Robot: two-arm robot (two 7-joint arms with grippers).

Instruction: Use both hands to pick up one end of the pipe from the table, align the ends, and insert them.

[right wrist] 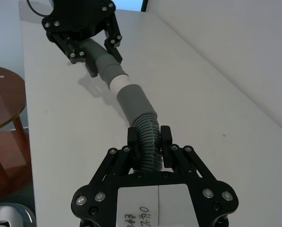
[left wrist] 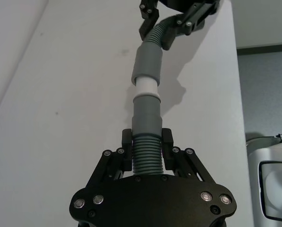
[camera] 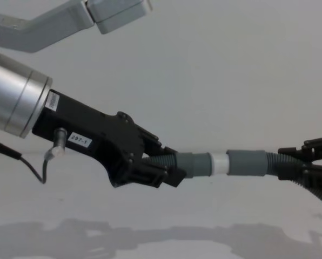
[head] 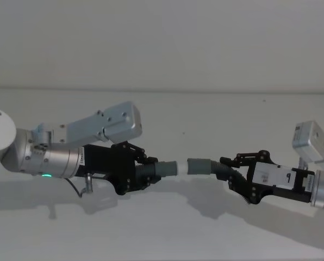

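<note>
While the left gripper [head: 153,170] clamps the white-tipped piece [head: 168,168] and the right gripper [head: 230,171] clamps the other piece [head: 200,165] over the table [head: 162,231], keep the white tip [camera: 219,163] coaxial with the facing cuff [camera: 247,162] and push straight.

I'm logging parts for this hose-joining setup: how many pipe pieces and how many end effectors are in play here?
Pipe pieces: 2, the left-held piece and the right-held piece.
End effectors: 2, the left end effector and the right end effector, each shut on the ribbed part of its piece.
Total: 4.
</note>
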